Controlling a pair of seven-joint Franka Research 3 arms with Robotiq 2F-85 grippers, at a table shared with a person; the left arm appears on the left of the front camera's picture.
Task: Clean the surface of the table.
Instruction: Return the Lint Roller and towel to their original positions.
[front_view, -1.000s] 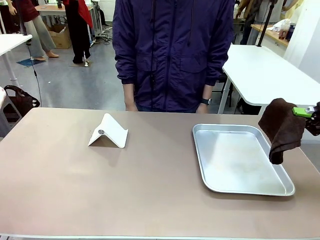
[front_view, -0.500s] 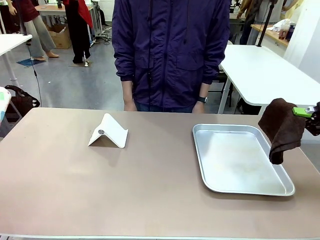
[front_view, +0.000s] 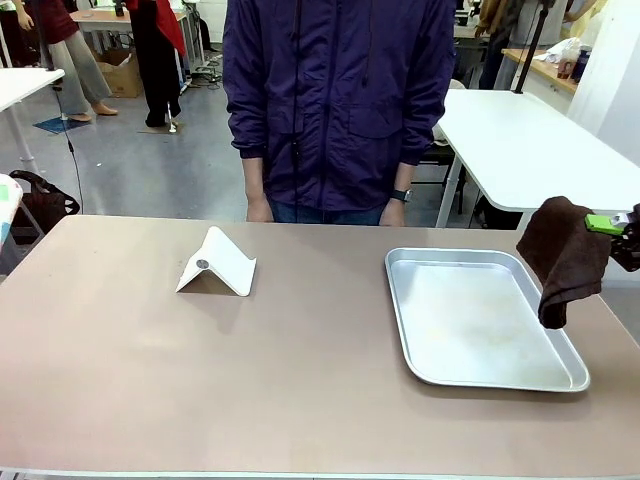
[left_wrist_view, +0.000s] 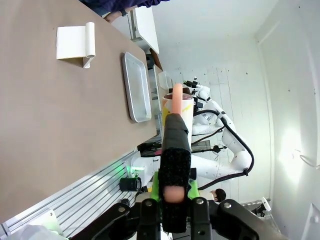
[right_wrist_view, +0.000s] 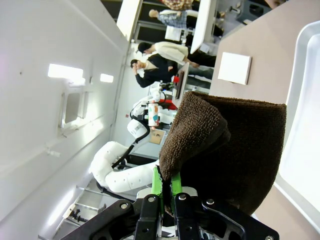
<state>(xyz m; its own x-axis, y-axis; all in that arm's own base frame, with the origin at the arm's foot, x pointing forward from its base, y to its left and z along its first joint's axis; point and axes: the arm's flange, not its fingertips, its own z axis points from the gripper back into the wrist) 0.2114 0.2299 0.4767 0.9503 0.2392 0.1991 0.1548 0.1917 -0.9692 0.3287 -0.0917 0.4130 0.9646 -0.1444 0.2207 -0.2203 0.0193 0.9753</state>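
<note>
Nothing on the desk (front_view: 300, 400) is shifting between the earlier front frames and now: the brown cloth (front_view: 562, 255) is hanging in the same spot at the outer edge of the tray (front_view: 480, 372), and the only change is the person (front_view: 335, 100) at the far side of the tray edging slightly. My reading is that wiping is not yet beginning, since the cloth is dangling above the tray's rim rather than pressing on the taupe surface.

The right pincer (right_wrist_view: 167, 192) is pinching the cloth tightly between its green pads (right_wrist_view: 156, 187), its jaws nearly together with only the cloth's fold between them. In the front view the right pincer is peeking in just beyond the cloth, outward from the tray. The left pincer (left_wrist_view: 172, 197) is clamping an upright black-sleeved tool (left_wrist_view: 175, 150) with a pale pink tip (what kind of tool I cannot tell), held off to the side opposite the tray, away from the desk.

The desk is lying broad and flat beneath everything, matte and smooth, with a pale edge. The tray is shiny metal, rectangular with rounded corners and a raised lip. The cloth is looking thick, soft and nubbly like terry. Well apart from the tray, a white folded card stand (front_view: 218, 263) is sitting tent-shaped.
</note>
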